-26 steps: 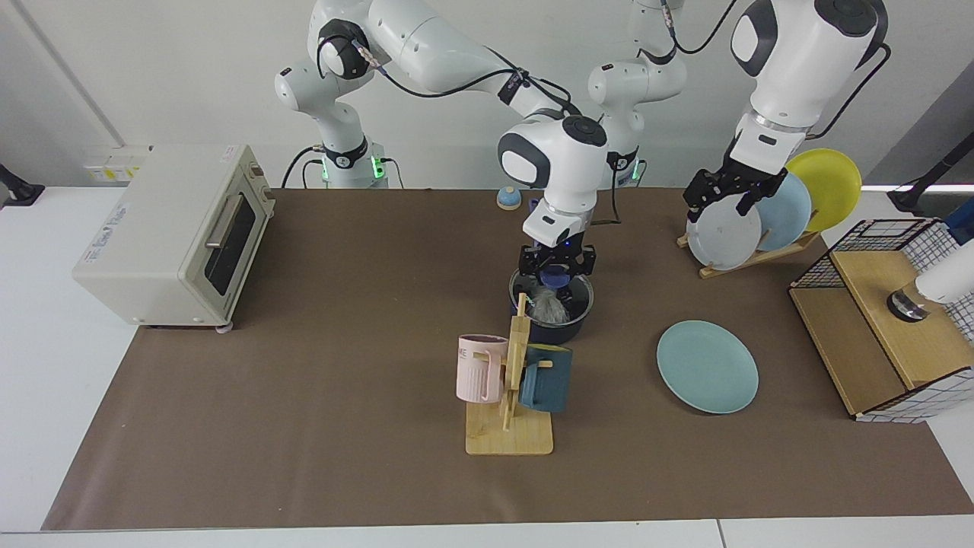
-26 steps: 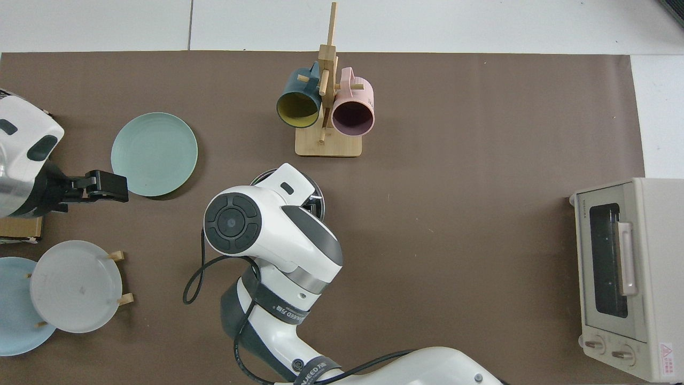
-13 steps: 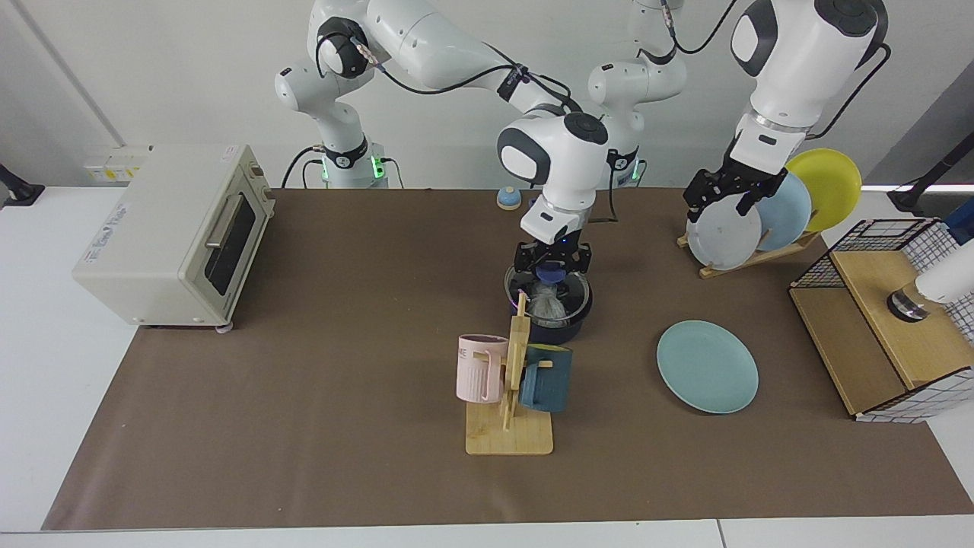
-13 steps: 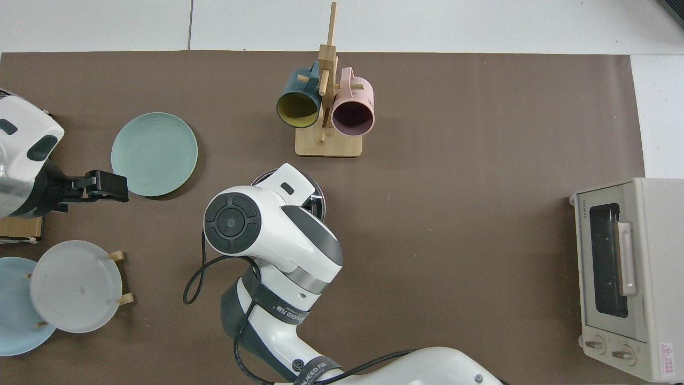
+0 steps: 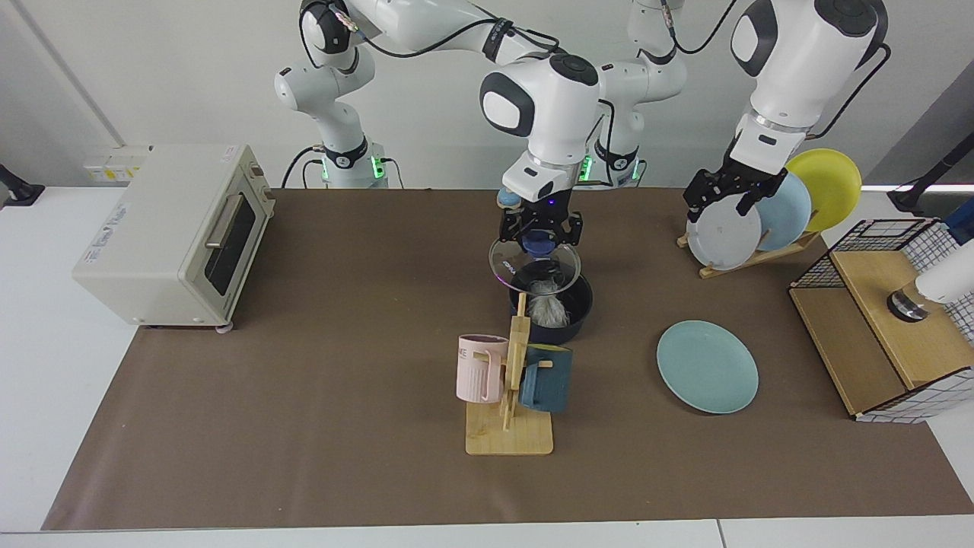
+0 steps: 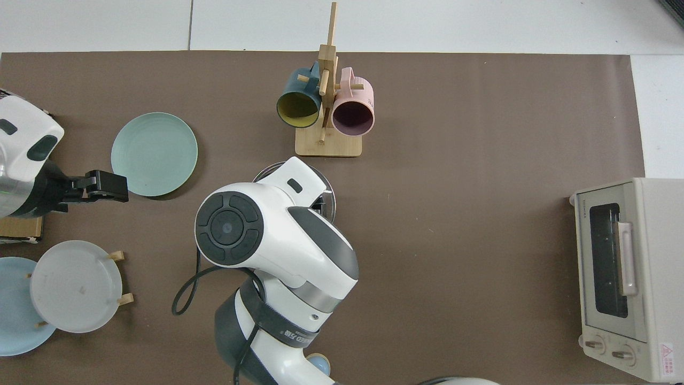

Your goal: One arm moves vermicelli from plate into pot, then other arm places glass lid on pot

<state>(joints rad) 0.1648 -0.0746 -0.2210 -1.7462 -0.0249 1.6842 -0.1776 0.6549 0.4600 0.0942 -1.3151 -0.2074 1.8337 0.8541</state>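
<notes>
Facing view first: the brown table mat [image 5: 304, 426] fills most of the scene, and the cream toaster oven [image 5: 171, 232] stands at its 9 o'clock edge. At 3 o'clock a wire-and-wood basket [image 5: 883, 320] sits at the mat's end, and above it, toward 2 o'clock, a wooden rack holds a greyish plate [image 5: 721, 237], a light blue plate [image 5: 787, 209] and a yellow plate [image 5: 828, 186] on edge. The left arm waits there, its left gripper [image 5: 729, 190] hanging just in front of the greyish plate with its dark fingers parted and holding nothing. The right arm reaches in from 11 o'clock to the middle, and the right gripper [image 5: 539, 236] is clamped on the blue knob of the glass lid [image 5: 533, 268], which hangs tilted above the pot [image 5: 559, 308], clear of the rim. The pot stands near the centre, and the vermicelli [image 5: 545, 306] lies inside it as a pale bunch. The teal plate [image 5: 708, 367] lies flat at 4 o'clock from the pot, well apart from it. At 6 o'clock from the pot a wooden mug stand [image 5: 511, 411] carries a pink mug [image 5: 479, 369] and a dark teal mug [image 5: 546, 378]. A small blue dome [image 5: 507, 199] shows at the far edge, partly behind the arm. From above, the arm's wrist hides nearly all of the pot; only an arc of the lid's rim [image 6: 330, 193] shows past it.
</notes>
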